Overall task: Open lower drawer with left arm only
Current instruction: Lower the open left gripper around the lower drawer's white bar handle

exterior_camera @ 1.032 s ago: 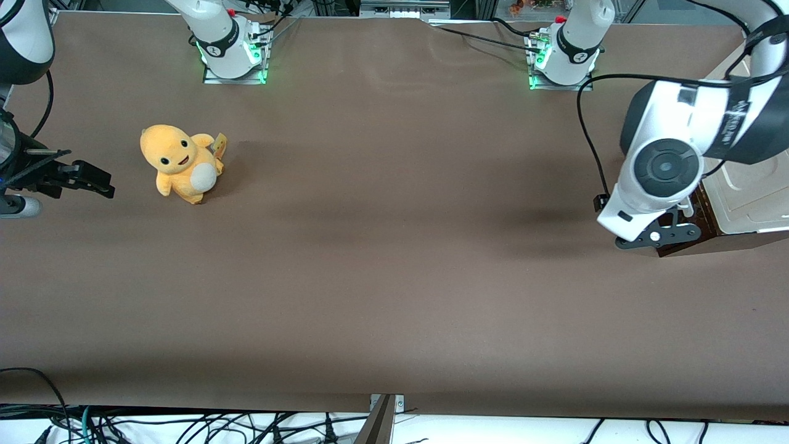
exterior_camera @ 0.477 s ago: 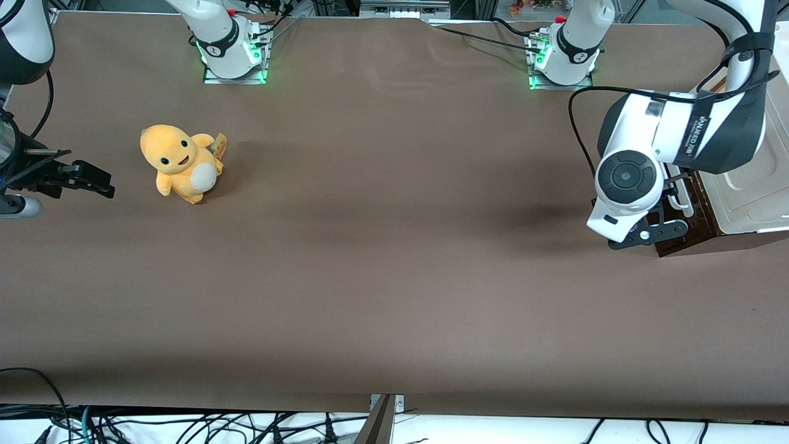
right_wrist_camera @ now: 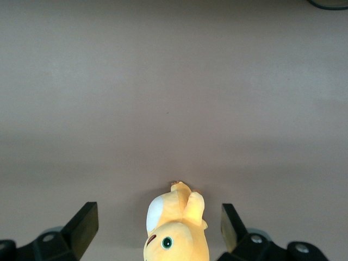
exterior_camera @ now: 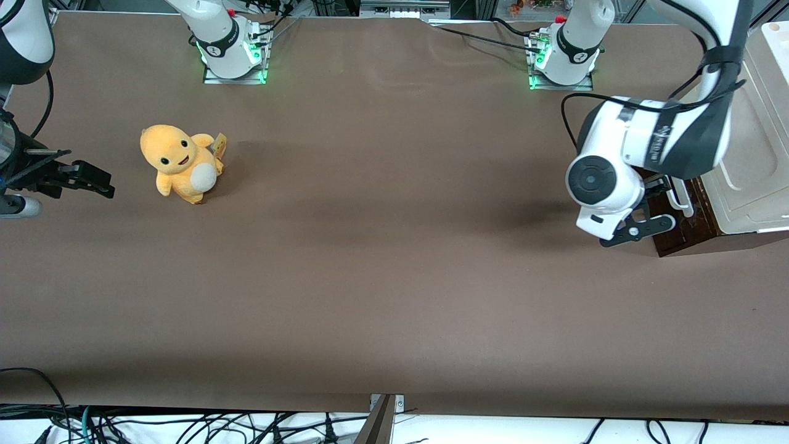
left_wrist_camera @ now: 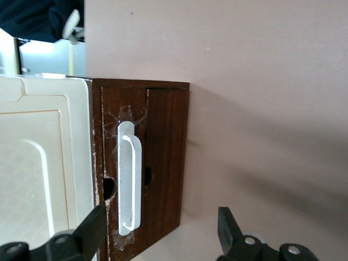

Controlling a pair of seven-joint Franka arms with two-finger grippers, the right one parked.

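Observation:
The lower drawer (left_wrist_camera: 163, 163) has a dark brown wood front with a finger hole; the upper drawer has a white loop bar handle (left_wrist_camera: 129, 179). In the front view the dark front (exterior_camera: 685, 229) and the handle (exterior_camera: 678, 201) show beside the cream cabinet at the working arm's end of the table. My left arm (exterior_camera: 653, 145) reaches down in front of the drawer. The gripper (left_wrist_camera: 160, 232) is open and holds nothing, its two black fingertips (left_wrist_camera: 93, 225) a short way off the drawer front, astride the line of the handle's end. In the front view the wrist hides most of the gripper (exterior_camera: 658, 192).
A cream panelled top (left_wrist_camera: 38, 163) adjoins the dark drawer front, and the cream cabinet (exterior_camera: 749, 179) fills the table's end there. An orange plush toy (exterior_camera: 180, 163) sits toward the parked arm's end. Brown table cover (exterior_camera: 394, 259) spreads between them.
The left arm's wrist has come down a little and is still at the cabinet. The dark drawer front has not visibly moved.

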